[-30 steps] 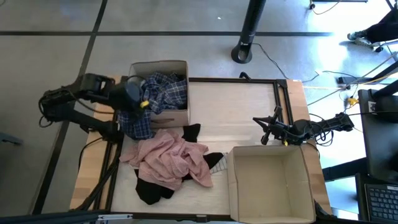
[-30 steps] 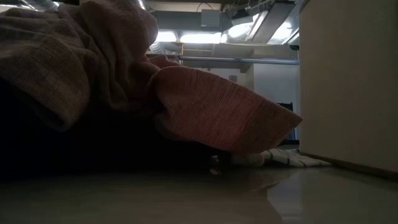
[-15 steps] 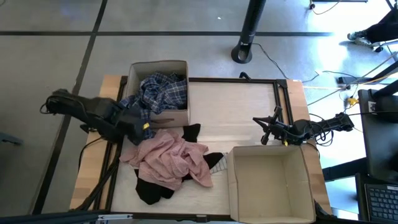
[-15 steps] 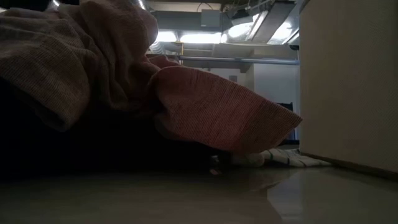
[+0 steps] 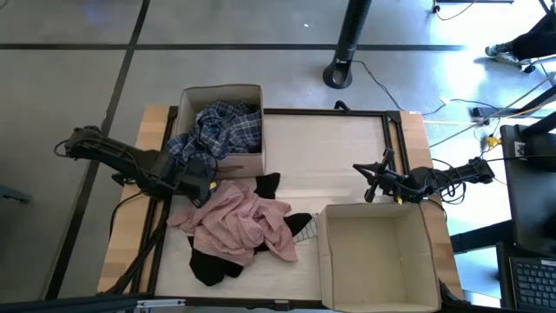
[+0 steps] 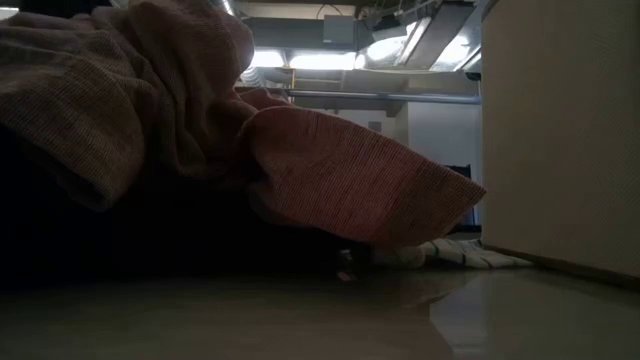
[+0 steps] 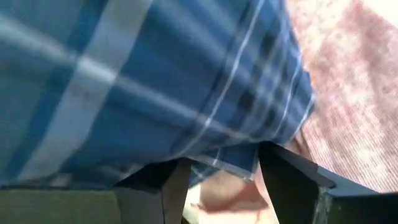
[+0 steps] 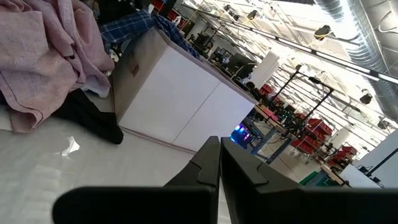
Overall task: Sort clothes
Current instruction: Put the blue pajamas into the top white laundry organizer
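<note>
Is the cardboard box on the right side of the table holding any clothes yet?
No. In the high view the right cardboard box shows only its bare inside, while the plaid shirt sits in the left box.

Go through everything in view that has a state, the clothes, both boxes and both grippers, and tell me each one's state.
plaid shirt: in the far box, one end draped over its wall
far box: open, holding the shirt
pink garment: crumpled on the table
black garment: under the pink one
near box: open, empty
left gripper: open, at the shirt's hanging end
right gripper: shut, empty
</note>
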You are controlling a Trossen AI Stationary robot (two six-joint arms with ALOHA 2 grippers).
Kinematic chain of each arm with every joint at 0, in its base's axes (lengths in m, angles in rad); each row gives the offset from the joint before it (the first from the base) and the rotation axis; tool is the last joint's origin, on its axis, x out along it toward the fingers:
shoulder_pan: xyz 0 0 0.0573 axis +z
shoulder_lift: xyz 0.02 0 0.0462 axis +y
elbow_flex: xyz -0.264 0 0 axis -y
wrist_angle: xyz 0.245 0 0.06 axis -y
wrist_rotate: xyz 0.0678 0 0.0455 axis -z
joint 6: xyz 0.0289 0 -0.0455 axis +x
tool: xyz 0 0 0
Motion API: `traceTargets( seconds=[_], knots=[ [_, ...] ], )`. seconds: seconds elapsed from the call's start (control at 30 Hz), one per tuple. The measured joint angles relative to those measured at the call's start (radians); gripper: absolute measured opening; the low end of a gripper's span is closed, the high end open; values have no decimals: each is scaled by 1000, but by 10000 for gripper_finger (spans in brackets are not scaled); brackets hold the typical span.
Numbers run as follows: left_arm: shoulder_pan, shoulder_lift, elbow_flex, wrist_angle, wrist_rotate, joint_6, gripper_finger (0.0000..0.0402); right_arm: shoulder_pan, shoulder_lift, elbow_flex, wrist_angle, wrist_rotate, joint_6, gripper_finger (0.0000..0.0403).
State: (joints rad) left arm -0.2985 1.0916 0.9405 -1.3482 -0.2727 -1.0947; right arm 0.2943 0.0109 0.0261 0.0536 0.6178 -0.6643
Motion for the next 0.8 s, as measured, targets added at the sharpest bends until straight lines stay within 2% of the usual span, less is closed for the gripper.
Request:
traceTargets(
  seconds=[0.1, 0.2, 0.47, 0.63, 0.8],
  knots=[
    [-1, 0, 0, 12, -52, 35, 176, 0, 0, 0, 0, 0, 0, 17],
    [-1, 0, 0, 11, -89, 66, 153, 0, 0, 0, 0, 0, 0, 17],
    [-2, 0, 0, 50, -51, 192, 11, 0, 0, 0, 0, 32, -17, 17],
    [-2, 1, 76, 58, -120, 246, 5, 0, 0, 0, 0, 35, -42, 17],
    [-2, 0, 272, 55, -261, 380, 5, 0, 0, 0, 2, 35, -43, 17]
  ],
)
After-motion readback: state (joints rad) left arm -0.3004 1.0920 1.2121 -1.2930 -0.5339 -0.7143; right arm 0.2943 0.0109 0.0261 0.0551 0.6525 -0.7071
